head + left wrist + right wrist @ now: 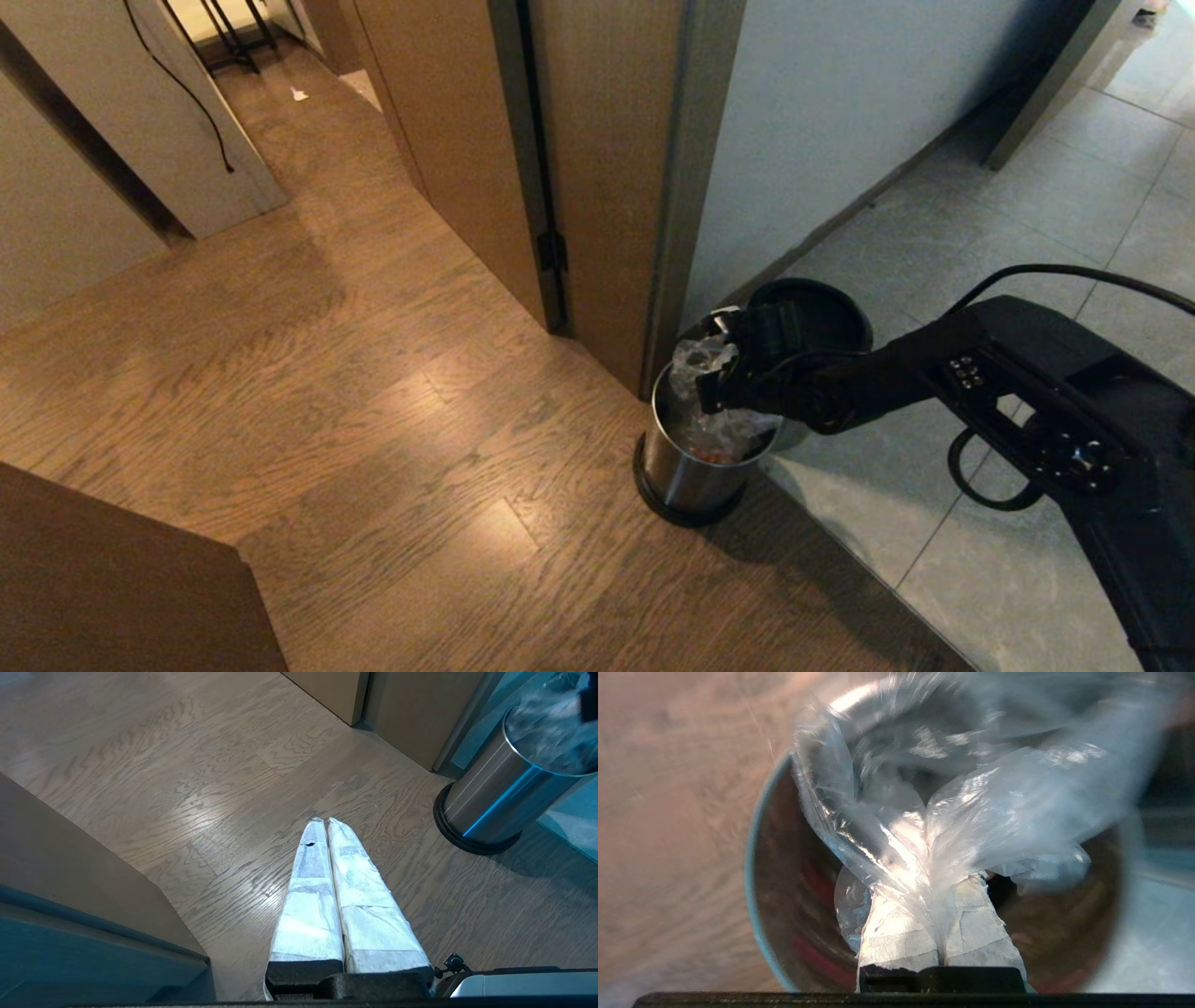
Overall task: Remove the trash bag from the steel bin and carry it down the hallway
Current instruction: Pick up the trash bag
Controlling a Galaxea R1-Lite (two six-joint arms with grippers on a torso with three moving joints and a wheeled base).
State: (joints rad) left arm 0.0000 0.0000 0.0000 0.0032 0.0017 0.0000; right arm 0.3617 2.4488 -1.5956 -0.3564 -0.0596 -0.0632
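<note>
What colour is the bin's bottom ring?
Black, clearest in the left wrist view.

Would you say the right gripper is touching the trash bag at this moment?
Touching. The right wrist view shows the right gripper shut on gathered plastic of the trash bag above the steel bin.

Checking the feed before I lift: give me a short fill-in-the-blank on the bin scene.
1. The right gripper is shut on the clear ____.
2. The steel bin stands where the wood floor meets the grey ____.
3. The left gripper hangs shut over the ____ floor.

Missing words: trash bag; tiles; wood
</note>
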